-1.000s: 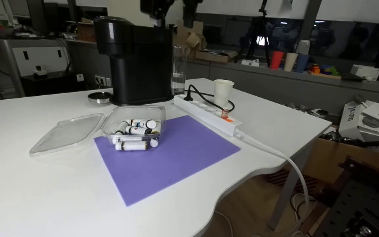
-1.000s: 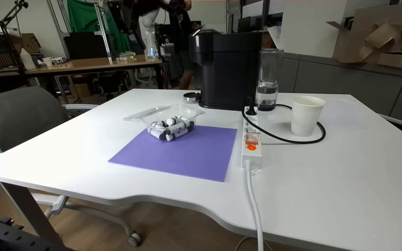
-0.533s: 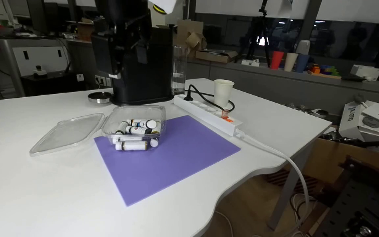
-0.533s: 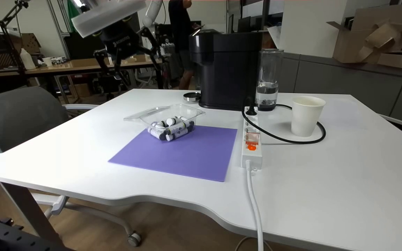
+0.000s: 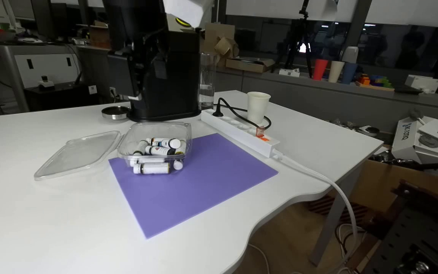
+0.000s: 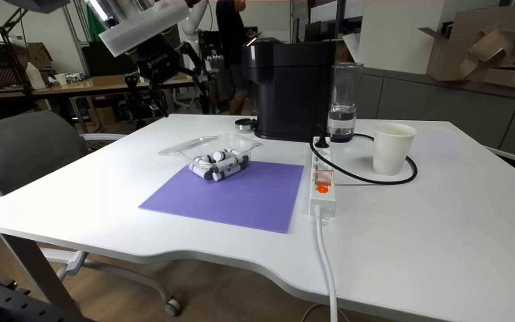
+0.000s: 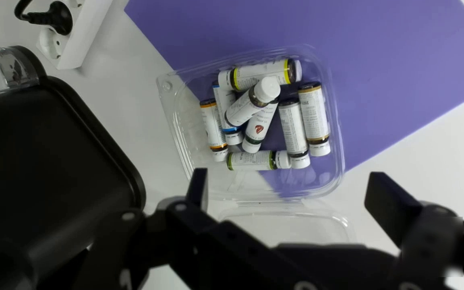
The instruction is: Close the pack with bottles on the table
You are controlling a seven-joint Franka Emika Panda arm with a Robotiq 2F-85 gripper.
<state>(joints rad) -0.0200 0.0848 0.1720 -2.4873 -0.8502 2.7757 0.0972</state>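
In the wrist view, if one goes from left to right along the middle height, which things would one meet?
Black machine, white table, clear pack with bottles inside, purple mat, white table again.

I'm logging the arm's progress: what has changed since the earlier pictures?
The gripper has moved lower in both exterior views and is open, holding nothing; nothing was visibly grasped or released. The pack, its lid open, the bottles and the purple mat stayed put.
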